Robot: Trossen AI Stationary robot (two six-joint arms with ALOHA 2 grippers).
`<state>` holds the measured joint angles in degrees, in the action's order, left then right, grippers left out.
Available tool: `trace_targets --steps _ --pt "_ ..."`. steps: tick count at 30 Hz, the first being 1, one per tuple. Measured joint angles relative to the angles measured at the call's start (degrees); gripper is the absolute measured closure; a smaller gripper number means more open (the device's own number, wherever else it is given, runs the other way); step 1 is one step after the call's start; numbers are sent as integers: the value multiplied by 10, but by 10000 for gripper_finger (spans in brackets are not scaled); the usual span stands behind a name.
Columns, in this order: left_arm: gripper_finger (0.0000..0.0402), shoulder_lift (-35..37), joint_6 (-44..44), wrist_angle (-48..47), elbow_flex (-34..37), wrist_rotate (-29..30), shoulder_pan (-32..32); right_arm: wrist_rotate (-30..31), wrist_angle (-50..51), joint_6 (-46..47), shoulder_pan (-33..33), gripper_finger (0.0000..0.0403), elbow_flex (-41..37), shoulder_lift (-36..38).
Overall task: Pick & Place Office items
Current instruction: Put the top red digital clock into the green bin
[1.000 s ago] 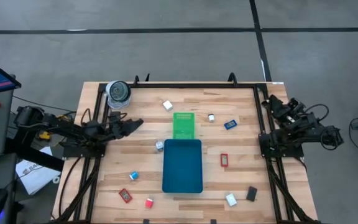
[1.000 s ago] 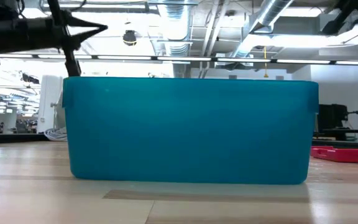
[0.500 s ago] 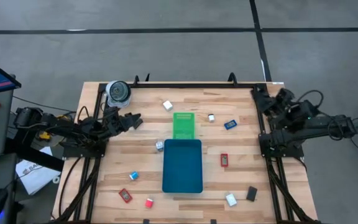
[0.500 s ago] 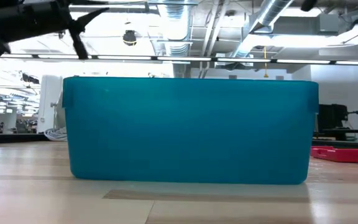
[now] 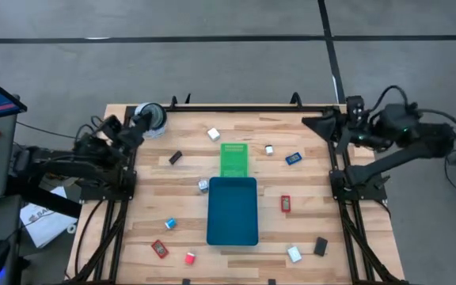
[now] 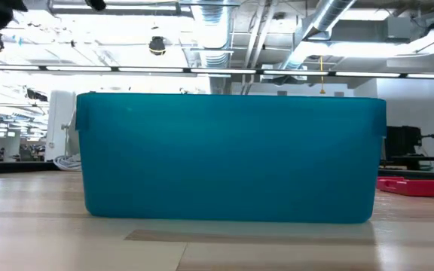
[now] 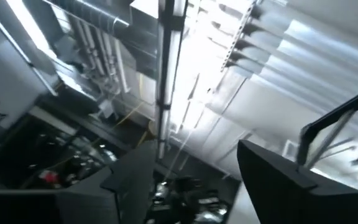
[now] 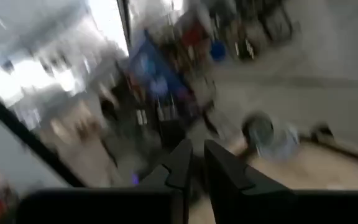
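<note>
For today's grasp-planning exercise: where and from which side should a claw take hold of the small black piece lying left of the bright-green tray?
Grip the black piece across its short sides, coming straight down from above. It lies flat and slanted on open table, with nothing touching it, so probably turn the claw to match the slant.

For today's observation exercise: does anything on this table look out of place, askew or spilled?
Nothing is damaged or spilled. The office items lie scattered around the teal tray rather than gathered in it, such as a black piece lying askew and a red piece. The small green tray sits straight.
</note>
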<state>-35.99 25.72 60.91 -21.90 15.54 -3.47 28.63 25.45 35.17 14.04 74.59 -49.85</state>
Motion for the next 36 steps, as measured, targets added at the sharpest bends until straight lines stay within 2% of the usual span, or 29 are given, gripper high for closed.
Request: trace_targets --steps 4,7,10,14,17,20,25,29,33,36 --pt "195 34 -26 -203 -68 0 -18 0 213 39 18 367 122 -70" --pt "215 37 -34 -358 -124 19 -34 1 353 106 22 367 175 -108" --pt "232 26 -34 -453 -172 31 -48 -2 471 220 25 365 177 -129" --pt "234 16 -32 -541 -214 54 -55 -26 602 374 59 347 137 -143" --pt "224 7 -30 -591 -232 72 -55 -34 605 469 102 323 88 -143" --pt "211 -8 -30 -604 -243 75 -55 -32 558 552 149 288 36 -139" --pt "185 -31 -29 -606 -244 66 -55 -36 513 704 202 200 -34 -165" --pt "165 -46 -33 -606 -244 56 -55 -59 510 797 213 140 -54 -210" --pt "159 -58 -61 -600 -244 56 -49 -67 505 870 201 128 -55 -262" --pt "160 -58 -76 -594 -244 57 -48 -96 490 876 183 128 -54 -303"
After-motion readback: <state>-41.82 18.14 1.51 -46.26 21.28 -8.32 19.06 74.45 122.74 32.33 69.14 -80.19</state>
